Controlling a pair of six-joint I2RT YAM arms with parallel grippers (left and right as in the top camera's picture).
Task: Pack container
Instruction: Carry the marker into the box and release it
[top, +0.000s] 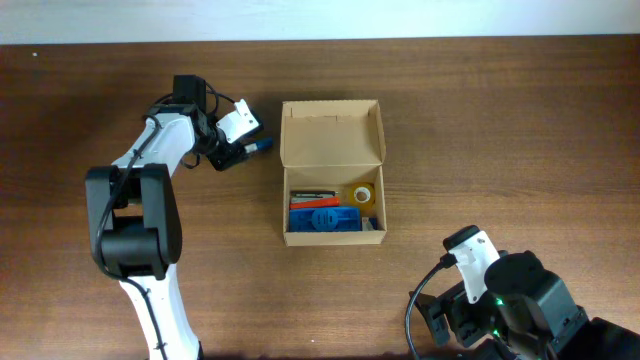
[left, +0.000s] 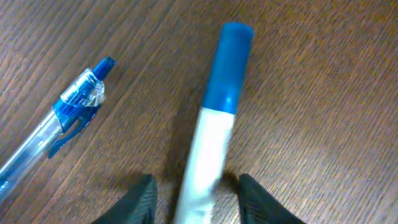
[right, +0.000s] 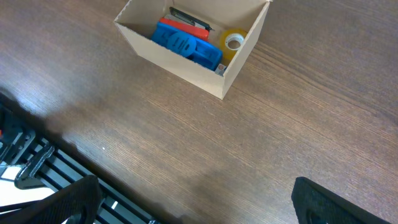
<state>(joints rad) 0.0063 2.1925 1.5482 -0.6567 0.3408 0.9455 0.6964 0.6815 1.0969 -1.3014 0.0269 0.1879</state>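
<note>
Box (top: 333, 135) sat mid-tabletop (top: 480, 120), lid flap open to the far side, already holding a tape roll (top: 362, 194) & a blue part (top: 325, 217). Left of it lay a marker (left: 211, 137), w/ a pen (left: 68, 118) just beside. Left fingers (left: 142, 200) stood either side of the marker's white barrel, slim gaps both sides, not yet pinching. Right fingers (right: 68, 202) were spread wide & empty at the near right. Best approach, prob.: centre on the barrel, squeeze square across it, stay clear of the pen, lift straight, then carry right over the box opening.
</note>
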